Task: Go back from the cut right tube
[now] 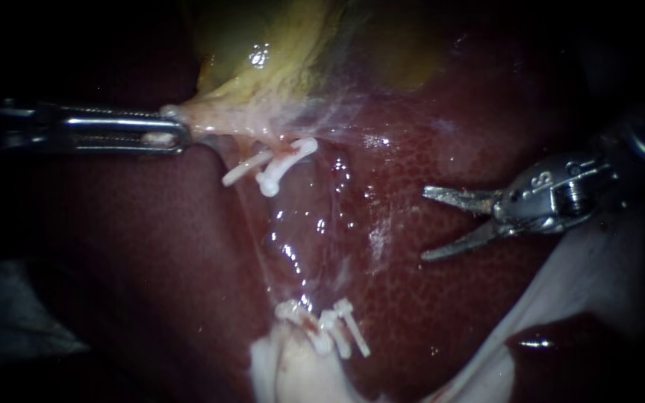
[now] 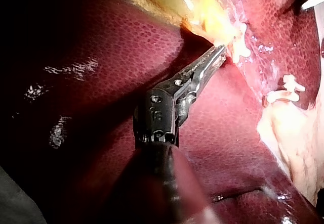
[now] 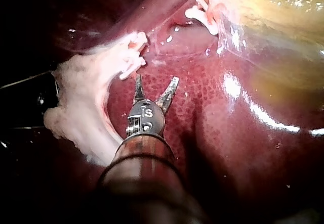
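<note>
White clips (image 1: 287,160) are noted at centre; gallbladder (image 1: 278,67) is clamped by left instrument (image 1: 177,134), upper left; right instrument (image 1: 425,224), at right, is seen with jaws spread, empty.

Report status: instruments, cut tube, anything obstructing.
Left instrument shut on gallbladder. Right instrument, jaws open, over liver, apart from upper clips and lower clips. Nothing in its way.

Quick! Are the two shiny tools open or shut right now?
Slender silver left instrument: shut on the pale yellowish gallbladder tissue.
Slender silver right instrument: open, holding nothing.
</note>
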You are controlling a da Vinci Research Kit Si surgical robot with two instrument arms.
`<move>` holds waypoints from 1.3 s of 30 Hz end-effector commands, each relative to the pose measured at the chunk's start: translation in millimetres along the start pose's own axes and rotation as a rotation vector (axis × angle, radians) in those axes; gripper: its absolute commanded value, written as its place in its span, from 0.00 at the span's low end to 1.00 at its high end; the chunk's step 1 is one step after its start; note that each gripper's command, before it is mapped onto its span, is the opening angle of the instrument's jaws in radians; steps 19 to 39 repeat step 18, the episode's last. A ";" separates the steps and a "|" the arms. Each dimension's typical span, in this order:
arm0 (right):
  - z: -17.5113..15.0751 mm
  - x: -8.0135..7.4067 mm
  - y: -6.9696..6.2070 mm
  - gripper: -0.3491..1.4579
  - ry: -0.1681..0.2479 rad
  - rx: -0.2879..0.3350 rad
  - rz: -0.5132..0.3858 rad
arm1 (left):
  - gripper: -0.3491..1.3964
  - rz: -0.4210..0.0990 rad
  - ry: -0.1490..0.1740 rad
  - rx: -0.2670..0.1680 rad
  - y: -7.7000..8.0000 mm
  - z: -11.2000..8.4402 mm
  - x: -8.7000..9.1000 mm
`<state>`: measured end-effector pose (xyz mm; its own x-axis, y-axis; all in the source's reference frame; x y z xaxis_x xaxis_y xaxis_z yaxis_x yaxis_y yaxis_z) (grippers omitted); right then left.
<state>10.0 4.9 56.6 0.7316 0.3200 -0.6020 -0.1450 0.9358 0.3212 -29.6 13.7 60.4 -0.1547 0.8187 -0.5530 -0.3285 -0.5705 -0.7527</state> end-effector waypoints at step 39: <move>0.0 0.2 -0.4 0.99 0.007 0.016 0.000 | 0.00 0.010 -0.012 0.007 -1.1 3.7 -0.7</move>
